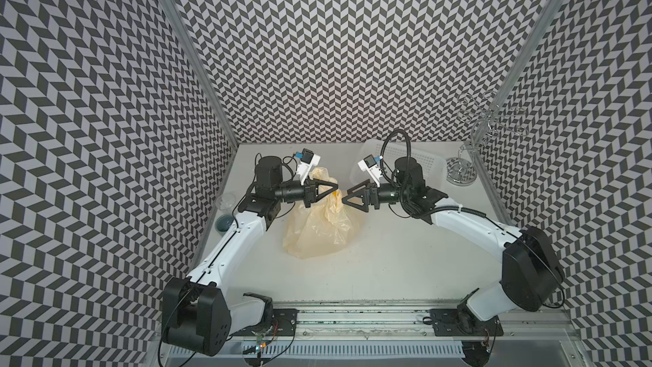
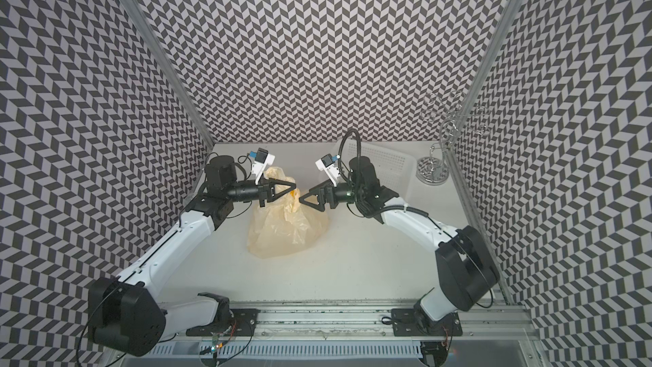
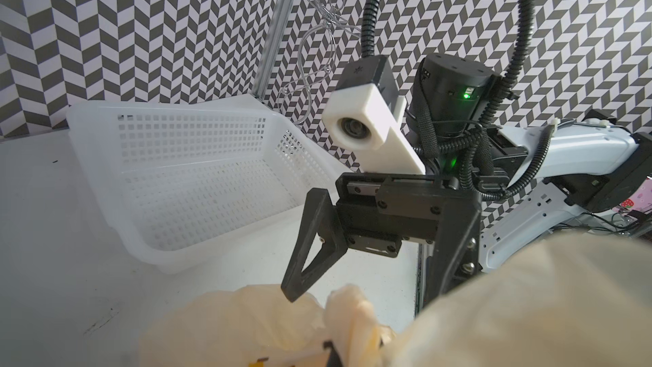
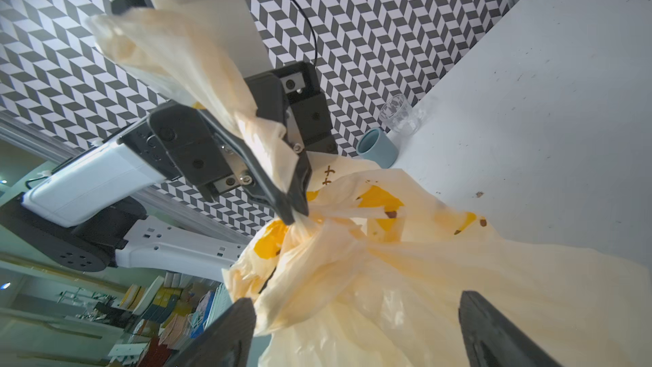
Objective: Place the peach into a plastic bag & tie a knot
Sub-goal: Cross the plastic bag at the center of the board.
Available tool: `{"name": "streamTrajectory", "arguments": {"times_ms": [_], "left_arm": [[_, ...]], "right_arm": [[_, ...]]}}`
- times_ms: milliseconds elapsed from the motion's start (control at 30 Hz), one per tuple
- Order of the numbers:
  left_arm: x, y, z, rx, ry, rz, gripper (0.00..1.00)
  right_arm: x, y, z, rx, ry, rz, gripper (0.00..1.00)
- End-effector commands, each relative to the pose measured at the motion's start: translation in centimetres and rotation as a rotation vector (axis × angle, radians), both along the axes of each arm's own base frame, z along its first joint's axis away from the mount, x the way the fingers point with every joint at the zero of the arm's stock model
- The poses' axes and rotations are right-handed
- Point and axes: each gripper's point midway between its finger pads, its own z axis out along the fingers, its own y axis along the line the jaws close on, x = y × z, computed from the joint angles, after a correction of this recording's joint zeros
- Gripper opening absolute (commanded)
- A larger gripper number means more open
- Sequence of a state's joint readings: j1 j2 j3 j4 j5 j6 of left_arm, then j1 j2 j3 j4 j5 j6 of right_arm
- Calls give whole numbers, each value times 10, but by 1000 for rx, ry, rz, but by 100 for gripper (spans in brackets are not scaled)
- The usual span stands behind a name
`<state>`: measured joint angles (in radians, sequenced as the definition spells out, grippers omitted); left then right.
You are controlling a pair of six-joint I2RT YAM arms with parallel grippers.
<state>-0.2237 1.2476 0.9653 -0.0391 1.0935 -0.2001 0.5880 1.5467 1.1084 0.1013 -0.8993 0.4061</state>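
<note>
The cream-yellow plastic bag (image 1: 317, 231) (image 2: 282, 231) stands bunched in the middle of the table, its banana print showing in the right wrist view (image 4: 423, 270). My left gripper (image 1: 336, 185) (image 2: 294, 185) (image 4: 294, 210) is shut on a handle strip (image 4: 197, 65) of the bag, which is pulled up past its fingers. Just under those fingertips the strips gather into a twisted bunch (image 4: 317, 227); I cannot tell whether it is a tied knot. My right gripper (image 1: 346, 196) (image 2: 302, 198) (image 3: 360, 289) (image 4: 356, 333) faces the bag top, open, fingers either side of the plastic. The peach is hidden.
A white perforated basket (image 1: 420, 162) (image 2: 388, 160) (image 3: 194, 171) lies behind my right arm. A chrome wire stand (image 1: 462, 171) is in the far right corner. A clear cup (image 1: 225, 201) (image 4: 398, 118) and a blue cup (image 1: 224, 222) (image 4: 377, 146) sit by the left wall.
</note>
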Motion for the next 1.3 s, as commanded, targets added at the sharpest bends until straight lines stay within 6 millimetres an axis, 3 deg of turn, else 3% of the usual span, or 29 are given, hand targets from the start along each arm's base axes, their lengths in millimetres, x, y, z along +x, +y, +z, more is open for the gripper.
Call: {"name": "streamTrajectory", "arguments": {"times_ms": [0,300,600,867,967,1100,1267], "left_arm": [[-2,2,17,-18,-59,5,0],[-4,1,16,-19,-55,6,0],[-4,2,11,-11,-46,14,0],[-5,1,12,-11,-44,13,0],[-5,0,11,-12,-41,11,0],[-4,0,11,-12,-40,11,0],[-3,-1,12,-14,-40,9,0]], "right_arm": [[-4,14,11,-20,-69,13,91],[11,22,-12,-97,-20,-72,90],[14,18,-7,-64,9,-80,87],[45,11,-29,-171,53,-254,83],[46,14,-27,-181,35,-271,82],[37,28,-23,-198,0,-225,82],[-2,49,-5,-120,-58,-32,86]]}}
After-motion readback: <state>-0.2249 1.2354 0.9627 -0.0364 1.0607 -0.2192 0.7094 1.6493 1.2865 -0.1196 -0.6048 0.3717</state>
